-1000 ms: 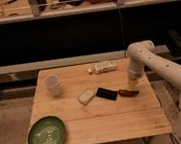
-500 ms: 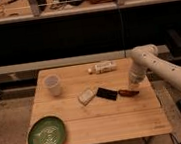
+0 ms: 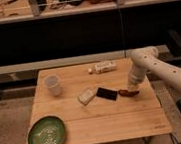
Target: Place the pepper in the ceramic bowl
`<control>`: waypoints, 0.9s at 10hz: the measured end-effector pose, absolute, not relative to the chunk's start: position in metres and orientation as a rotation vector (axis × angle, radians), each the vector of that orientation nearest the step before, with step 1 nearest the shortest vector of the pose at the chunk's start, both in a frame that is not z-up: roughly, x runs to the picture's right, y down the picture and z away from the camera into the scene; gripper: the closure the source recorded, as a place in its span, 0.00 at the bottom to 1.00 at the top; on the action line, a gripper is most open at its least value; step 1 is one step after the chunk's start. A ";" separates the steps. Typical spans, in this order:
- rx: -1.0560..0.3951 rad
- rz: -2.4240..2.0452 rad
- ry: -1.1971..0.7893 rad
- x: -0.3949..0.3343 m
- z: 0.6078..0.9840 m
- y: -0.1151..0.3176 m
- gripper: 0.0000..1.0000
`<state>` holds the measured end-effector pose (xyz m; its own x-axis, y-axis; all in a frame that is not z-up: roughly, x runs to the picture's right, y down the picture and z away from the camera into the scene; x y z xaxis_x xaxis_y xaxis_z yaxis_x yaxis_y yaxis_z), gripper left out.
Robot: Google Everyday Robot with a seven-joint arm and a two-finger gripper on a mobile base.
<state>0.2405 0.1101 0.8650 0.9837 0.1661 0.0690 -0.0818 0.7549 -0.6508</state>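
- Our gripper [image 3: 131, 87], at the end of the white arm, hangs right over the slim red chili pepper [image 3: 128, 92], which lies on the wooden table [image 3: 91, 127]. We cannot tell how wide it stands or whether it grips.
- We should take the pepper across its slim middle, clear of the flat black rectangular block [image 3: 106, 93] just beside it.
- The wide green patterned ceramic bowl [image 3: 46, 134], well apart at the front-left corner, looks empty.
- We cannot see inside the small white cup [image 3: 52, 85].

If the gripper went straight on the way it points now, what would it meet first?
The gripper points down over the table. The pepper lies just beneath it, so probably that first, though depth is hard to judge.
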 end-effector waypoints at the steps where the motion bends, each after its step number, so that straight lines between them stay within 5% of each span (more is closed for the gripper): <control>1: -0.701 0.138 -0.129 0.239 0.865 0.111 0.20; 9: -0.702 0.137 -0.114 0.229 0.888 0.125 0.20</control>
